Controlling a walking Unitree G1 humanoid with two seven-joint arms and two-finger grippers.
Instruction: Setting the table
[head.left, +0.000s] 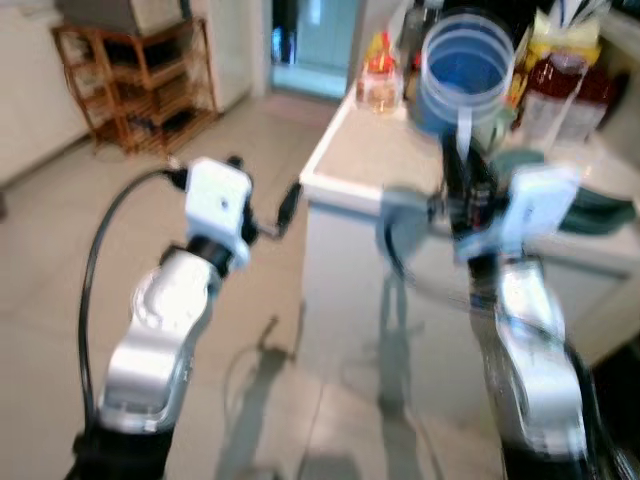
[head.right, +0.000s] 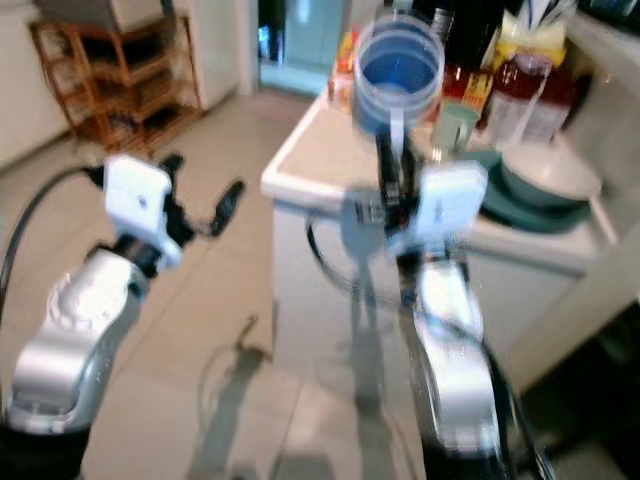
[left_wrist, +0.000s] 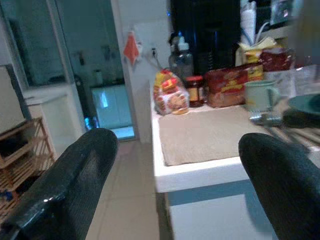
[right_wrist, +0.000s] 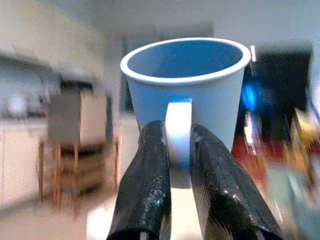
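Standing nearest the camera, two silver arms reach forward over pale tiled floor (head.left: 60, 250), the head views blurred. The left gripper (head.left: 262, 200) hangs in open air over the floor, just short of the counter's near corner, its two black fingers (left_wrist: 65, 185) spread wide with nothing between them. In the left wrist view the counter edge (left_wrist: 200, 172) runs straight across between those fingers, with a beige mat on the counter (left_wrist: 200, 135) behind it and free floor on the robot's left.

The right gripper (right_wrist: 179, 150) is pressed together on the white handle of a blue mug (right_wrist: 186, 85), pinching it from both sides. The mug stands upright above the fingers, mouth up, raised over the counter's near edge in the head views.

Farther along the counter stand a bag of snacks (left_wrist: 170, 95), a small jar (left_wrist: 195, 91), a packet (left_wrist: 232, 85), a pale green cup (left_wrist: 260, 95) and stacked green plates (head.right: 540, 195). Bottles (head.left: 560, 90) crowd the back. Across the floor on the robot's left stands a wooden shelf rack (head.left: 135, 85), with a doorway (head.left: 315, 45) beyond.
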